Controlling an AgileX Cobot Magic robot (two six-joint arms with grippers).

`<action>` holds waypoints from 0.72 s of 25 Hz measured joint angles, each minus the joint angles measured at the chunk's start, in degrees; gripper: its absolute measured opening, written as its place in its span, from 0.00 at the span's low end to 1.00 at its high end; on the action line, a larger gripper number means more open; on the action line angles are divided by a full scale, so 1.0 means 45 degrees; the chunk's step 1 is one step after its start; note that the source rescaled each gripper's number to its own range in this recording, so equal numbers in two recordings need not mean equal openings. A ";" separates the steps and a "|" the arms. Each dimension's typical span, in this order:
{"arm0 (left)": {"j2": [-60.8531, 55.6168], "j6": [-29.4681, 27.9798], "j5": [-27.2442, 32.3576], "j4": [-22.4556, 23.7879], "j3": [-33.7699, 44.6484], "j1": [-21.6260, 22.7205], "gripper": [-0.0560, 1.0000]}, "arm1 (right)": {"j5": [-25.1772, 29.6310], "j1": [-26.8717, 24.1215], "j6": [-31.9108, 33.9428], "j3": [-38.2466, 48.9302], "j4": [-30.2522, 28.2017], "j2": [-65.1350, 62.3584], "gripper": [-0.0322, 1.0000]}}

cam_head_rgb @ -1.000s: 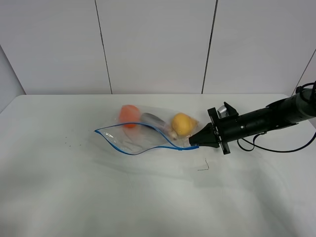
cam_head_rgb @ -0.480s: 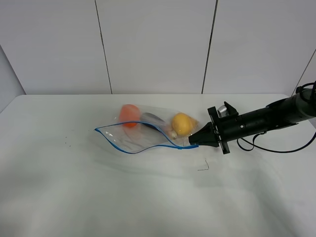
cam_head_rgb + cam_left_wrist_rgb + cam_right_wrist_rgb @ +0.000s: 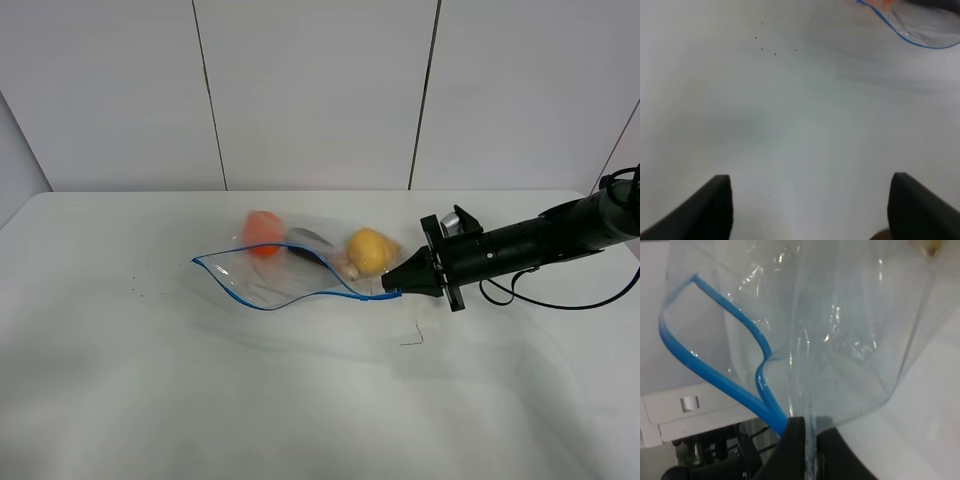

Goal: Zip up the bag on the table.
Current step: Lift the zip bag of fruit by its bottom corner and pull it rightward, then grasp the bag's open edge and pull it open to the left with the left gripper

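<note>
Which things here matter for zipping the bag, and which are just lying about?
In the job: the bag, its blue zipper strip, the right tool shut on its corner.
Lying about: orange, yellow fruit, dark eggplant inside the bag; dark specks on the table.

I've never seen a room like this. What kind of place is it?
Probably a robot test room or lab. A black robot arm pinches a clear bag with its pincer on a big white table, and plain white panels stand behind.
</note>
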 joint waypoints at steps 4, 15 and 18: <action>0.1453 0.0000 -0.0261 -0.0041 -0.1274 0.0000 1.00 | 0.0020 0.0000 0.0000 0.0000 0.0540 -0.0135 0.03; 0.7909 0.0000 -0.3328 -0.1510 -0.4438 0.0000 1.00 | 0.0020 0.0000 0.0000 0.0000 0.0570 -0.0395 0.03; 0.9811 0.0000 -0.4376 -0.3612 -0.4475 0.0000 1.00 | 0.0020 0.0000 0.0000 0.0000 0.0570 -0.0395 0.03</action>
